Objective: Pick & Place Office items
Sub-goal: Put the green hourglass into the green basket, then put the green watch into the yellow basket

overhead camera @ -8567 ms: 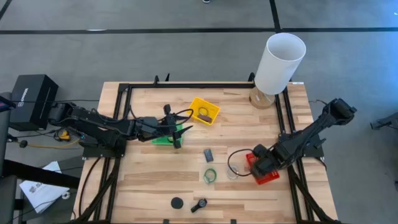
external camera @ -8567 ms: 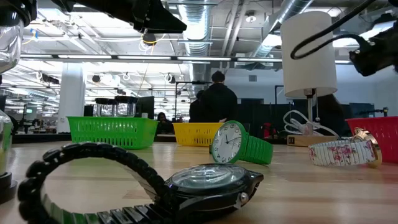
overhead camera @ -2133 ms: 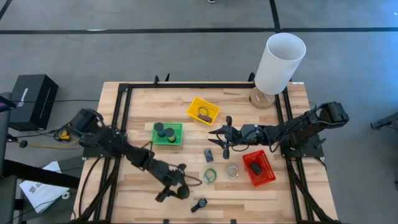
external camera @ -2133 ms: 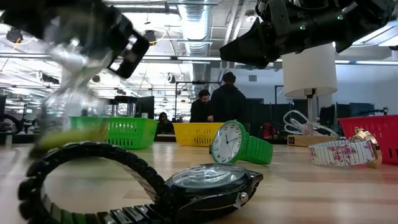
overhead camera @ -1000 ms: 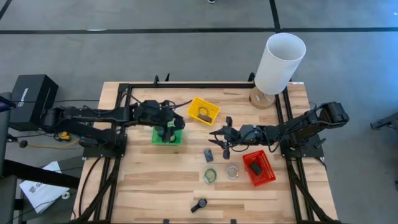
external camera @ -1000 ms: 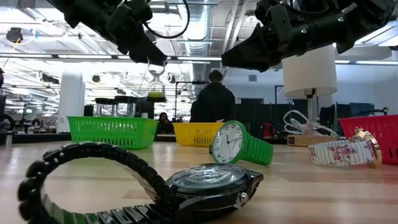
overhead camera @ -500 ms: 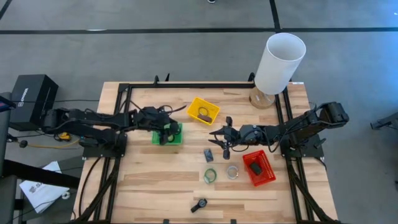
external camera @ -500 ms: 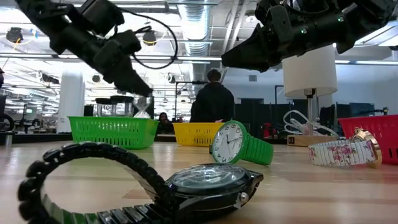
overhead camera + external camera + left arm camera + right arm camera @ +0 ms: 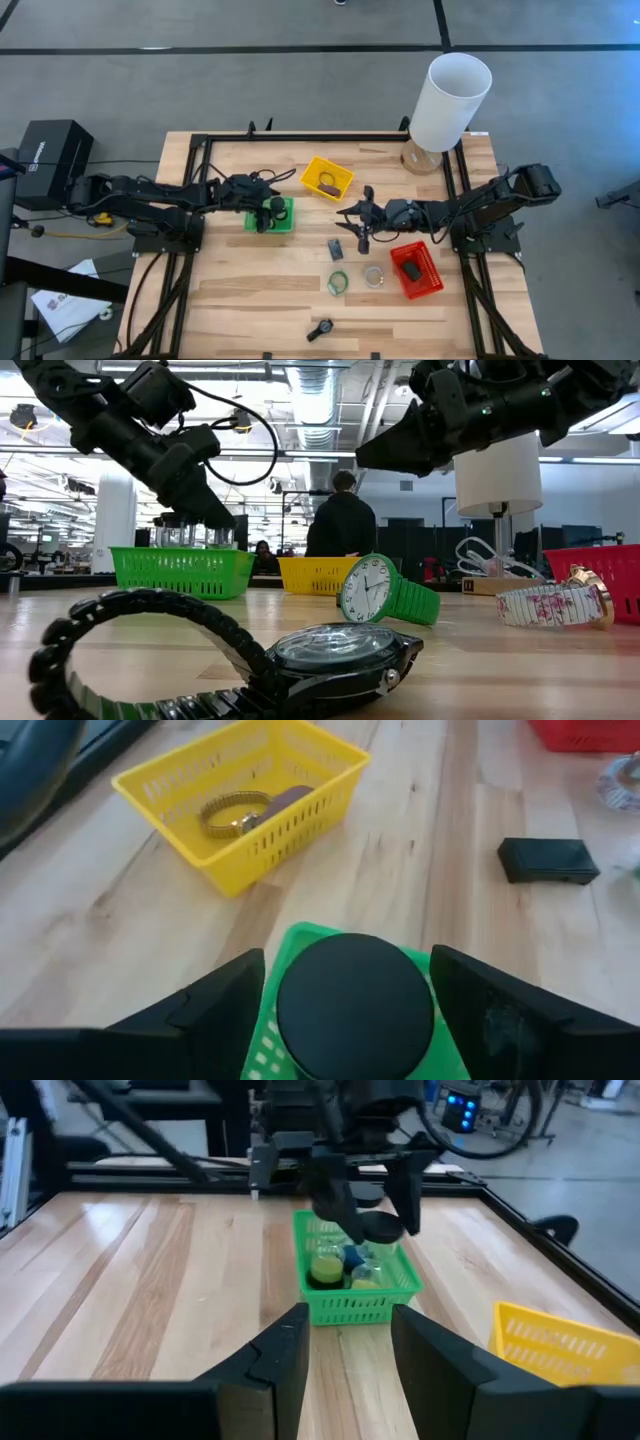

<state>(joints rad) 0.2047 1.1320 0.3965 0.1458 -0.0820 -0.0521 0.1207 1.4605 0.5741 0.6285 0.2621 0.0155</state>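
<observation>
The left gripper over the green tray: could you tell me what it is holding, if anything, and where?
The left gripper grips a glass jar's black round lid by its sides, over the green tray.

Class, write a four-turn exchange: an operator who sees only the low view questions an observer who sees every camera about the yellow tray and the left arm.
Operator: From table height I can't see into the yellow mesh tray. Is anything inside?
Observer: Yes, a gold-banded watch lies in it.
Operator: And where is the left gripper over the table?
Observer: It hangs over the green mesh tray, with a glass jar's black round lid right in front of its wrist camera.
</observation>
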